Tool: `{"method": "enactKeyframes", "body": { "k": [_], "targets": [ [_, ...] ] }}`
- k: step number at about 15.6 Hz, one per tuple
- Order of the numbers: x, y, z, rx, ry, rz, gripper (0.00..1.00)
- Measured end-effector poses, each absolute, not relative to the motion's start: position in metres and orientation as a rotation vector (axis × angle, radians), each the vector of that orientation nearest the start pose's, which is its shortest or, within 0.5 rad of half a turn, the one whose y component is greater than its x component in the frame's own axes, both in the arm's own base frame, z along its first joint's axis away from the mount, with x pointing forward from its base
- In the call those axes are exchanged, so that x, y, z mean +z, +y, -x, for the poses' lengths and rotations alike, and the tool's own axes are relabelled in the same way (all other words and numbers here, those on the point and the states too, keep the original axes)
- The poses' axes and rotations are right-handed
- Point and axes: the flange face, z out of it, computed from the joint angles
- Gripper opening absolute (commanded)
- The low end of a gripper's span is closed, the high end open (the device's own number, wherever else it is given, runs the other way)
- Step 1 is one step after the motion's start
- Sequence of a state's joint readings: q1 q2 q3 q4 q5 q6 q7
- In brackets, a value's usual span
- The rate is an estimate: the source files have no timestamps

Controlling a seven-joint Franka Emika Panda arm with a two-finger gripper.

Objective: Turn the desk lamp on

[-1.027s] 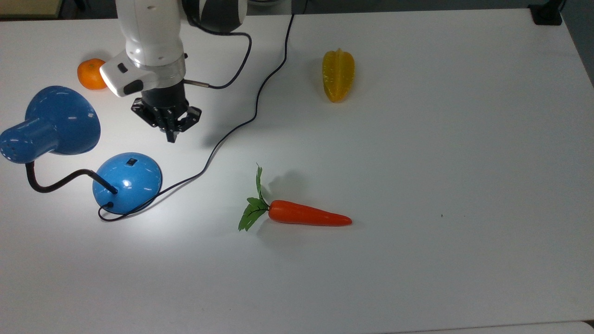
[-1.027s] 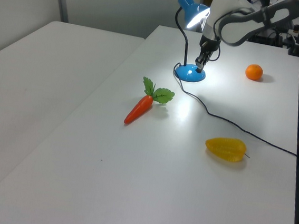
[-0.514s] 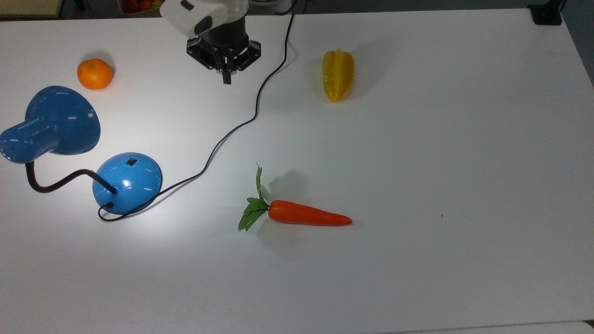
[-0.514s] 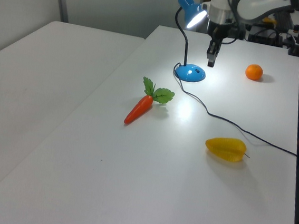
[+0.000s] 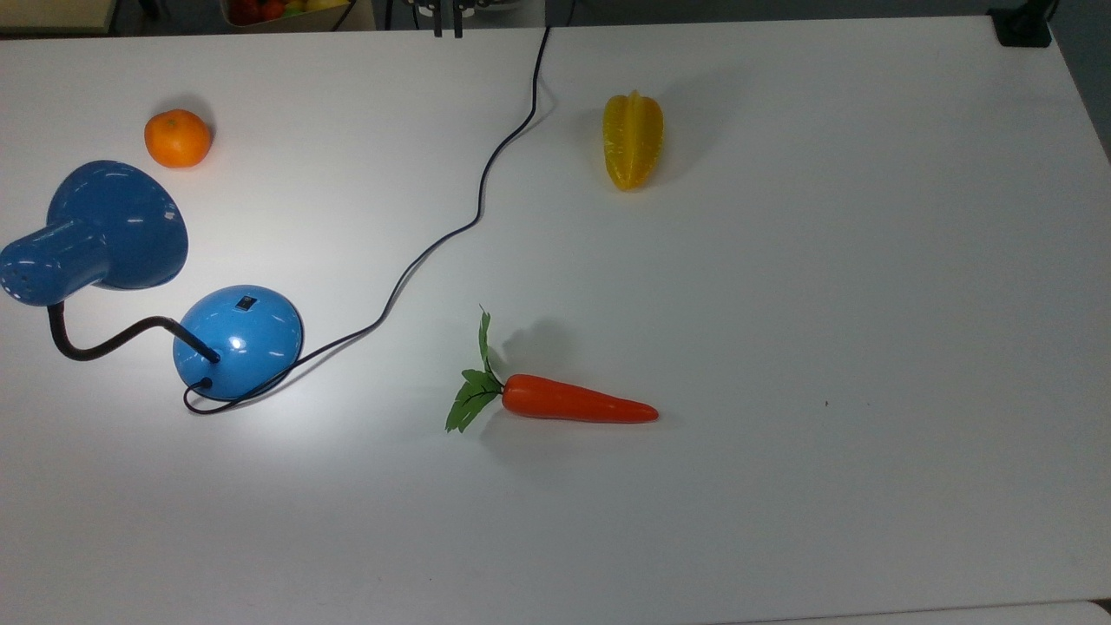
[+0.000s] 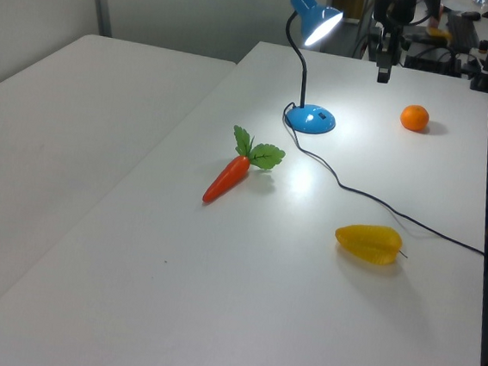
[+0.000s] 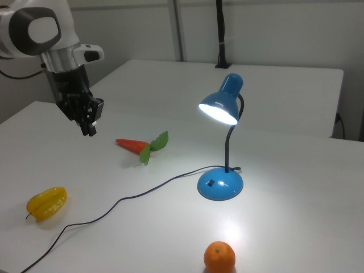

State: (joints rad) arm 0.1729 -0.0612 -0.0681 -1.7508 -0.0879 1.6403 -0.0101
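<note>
The blue desk lamp stands lit at the top view's left, with its domed base (image 5: 239, 341), a small black switch (image 5: 247, 303) and a bell shade (image 5: 113, 226) on a black gooseneck. The glowing shade (image 7: 220, 107) throws a bright patch on the white table (image 5: 825, 260). My gripper (image 7: 90, 128) hangs slightly open and holds nothing, high above the table and well away from the lamp. Its fingertips (image 5: 437, 31) poke in at the top view's upper edge. In the left view the gripper (image 6: 382, 73) hovers beyond the lamp base (image 6: 311, 118).
The lamp's black cord (image 5: 477, 208) snakes from the base to the top view's upper edge. An orange (image 5: 177, 137) lies near the shade, a yellow starfruit (image 5: 633, 141) right of the cord, a carrot (image 5: 577, 402) mid-table. A black clamp (image 5: 1022, 26) sits at the corner.
The gripper has lifted from just above the lamp base and drawn back toward the top view's upper edge. The lamp glows in every frame and nothing on the table moved.
</note>
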Motion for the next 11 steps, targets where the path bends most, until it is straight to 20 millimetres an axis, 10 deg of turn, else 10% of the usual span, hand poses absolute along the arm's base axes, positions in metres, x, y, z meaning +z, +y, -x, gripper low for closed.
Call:
{"method": "enactKeyframes", "body": {
  "k": [11],
  "targets": [
    [0.591, 0.034, -0.536, 0.062, -0.158, 3.222, 1.0]
  ]
}}
